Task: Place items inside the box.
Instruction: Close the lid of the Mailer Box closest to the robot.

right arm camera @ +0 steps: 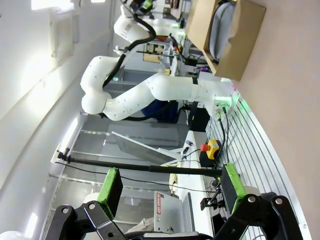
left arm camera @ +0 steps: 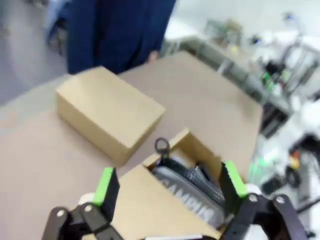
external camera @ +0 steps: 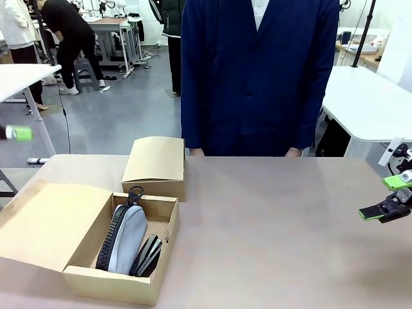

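- Pencil case [external camera: 129, 237], grey with a black zip, lies lengthwise in the open box [external camera: 119, 284] at the lower left of the front view, its zip edge toward the frame's left and its ring pull [external camera: 135, 192] at the far end wall.
- We judge it soft and light: the fabric body would give under the pads, so if we had to shift it we would pinch across the narrow body near the middle, or hook the ring pull, not squeeze the zip ridge.
- Just right of it in the same box we see dark flat items [external camera: 149, 255] leaning against the right wall; they look like the staplers, though we cannot tell for sure. If so, they would be stiff, heavier and smooth, best gripped across the long flat sides.
- Above the box, at upper centre left, stands a closed cardboard box [external camera: 156, 166], near the open one; a person [external camera: 257, 71] in a dark blue coat stands at the far table edge.
- In the left wrist view our left gripper [left arm camera: 170, 187] hovers off to the left of the open box with its jaws wide apart and nothing between them; the case's "CAMPUS" print [left arm camera: 192, 200] shows below.
- At the far right of the front view our right gripper [external camera: 389, 195] hangs above bare table [external camera: 277, 232], well apart from the box, jaws spread and empty.
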Robot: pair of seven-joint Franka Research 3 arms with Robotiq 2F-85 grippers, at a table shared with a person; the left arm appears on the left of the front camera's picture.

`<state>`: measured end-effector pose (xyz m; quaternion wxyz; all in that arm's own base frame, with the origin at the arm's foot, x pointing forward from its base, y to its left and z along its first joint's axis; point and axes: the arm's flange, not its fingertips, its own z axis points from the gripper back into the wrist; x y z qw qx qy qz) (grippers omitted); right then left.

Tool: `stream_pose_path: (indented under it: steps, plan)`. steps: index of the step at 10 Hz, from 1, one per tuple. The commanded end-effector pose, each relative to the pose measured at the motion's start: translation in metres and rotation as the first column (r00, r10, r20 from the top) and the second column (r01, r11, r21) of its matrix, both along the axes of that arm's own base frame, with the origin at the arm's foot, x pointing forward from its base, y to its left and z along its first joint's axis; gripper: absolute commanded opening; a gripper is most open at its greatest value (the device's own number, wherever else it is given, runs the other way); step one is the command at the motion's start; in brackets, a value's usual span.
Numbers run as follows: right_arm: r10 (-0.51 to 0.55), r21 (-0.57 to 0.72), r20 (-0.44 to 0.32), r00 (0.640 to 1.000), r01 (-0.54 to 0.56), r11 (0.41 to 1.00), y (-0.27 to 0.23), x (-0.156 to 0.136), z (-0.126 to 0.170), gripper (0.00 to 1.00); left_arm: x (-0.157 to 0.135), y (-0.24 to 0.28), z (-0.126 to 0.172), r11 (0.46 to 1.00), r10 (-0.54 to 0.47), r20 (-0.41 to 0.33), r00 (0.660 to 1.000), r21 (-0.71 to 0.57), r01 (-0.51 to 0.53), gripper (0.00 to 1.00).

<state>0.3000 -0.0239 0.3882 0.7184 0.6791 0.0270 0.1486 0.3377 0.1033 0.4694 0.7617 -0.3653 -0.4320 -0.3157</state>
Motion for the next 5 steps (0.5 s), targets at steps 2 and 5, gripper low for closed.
stream_pose_path:
  steps: [2,5]
  plan:
    - [0.010,0.008,0.009,1.000,-0.010,1.000,-0.004,-0.001,0.002,1.00,0.000,0.000,0.000,1.000,0.000,0.000,1.000,0.000,0.000,1.00]
    - [0.010,0.008,0.009,1.000,-0.010,1.000,-0.004,-0.001,0.002,1.00,-0.008,0.000,-0.040,0.958,-0.117,0.135,0.984,0.276,0.076,1.00]
